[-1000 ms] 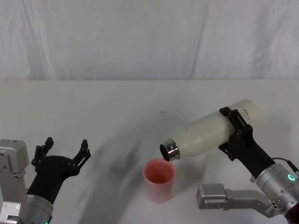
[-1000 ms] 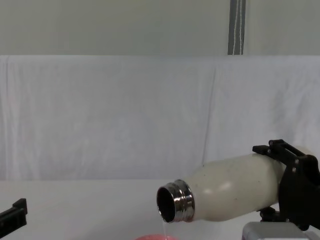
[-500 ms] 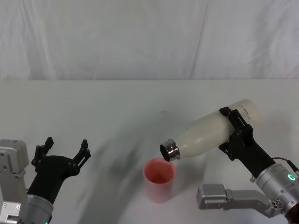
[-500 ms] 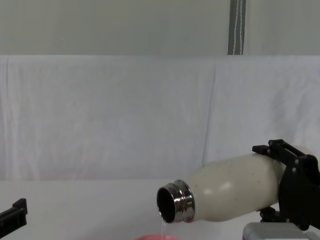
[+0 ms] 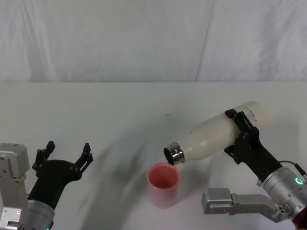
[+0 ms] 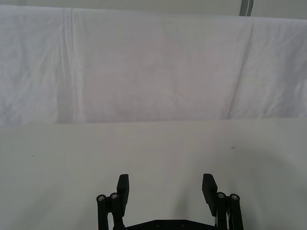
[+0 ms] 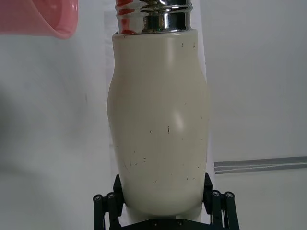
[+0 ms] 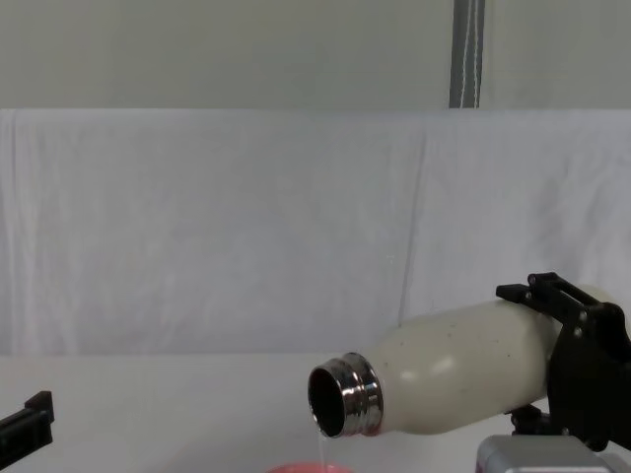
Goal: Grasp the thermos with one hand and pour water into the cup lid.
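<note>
On my left, the left tool sits parked low over the tabletop, its fingers spread wide with nothing between them; it has no part in this step. Moving toward the middle, the cup lid stands upright on the tabletop, mouth up. Just above its far rim hangs the steel neck of the thermos, which is tipped well past level, mouth down toward the left. In the chest view a thin thread of water falls from the lip of the thermos toward the pink rim of the cup lid. On the right, the right tool is pinching the thermos around its wide lower body, one finger on each side.

I judge I am mid-pour. The next move calls for holding this tilt steady with the neck over the lid until it has enough, then rolling the wrist back slowly so the stream stops inside the rim. I cannot see the water level.
</note>
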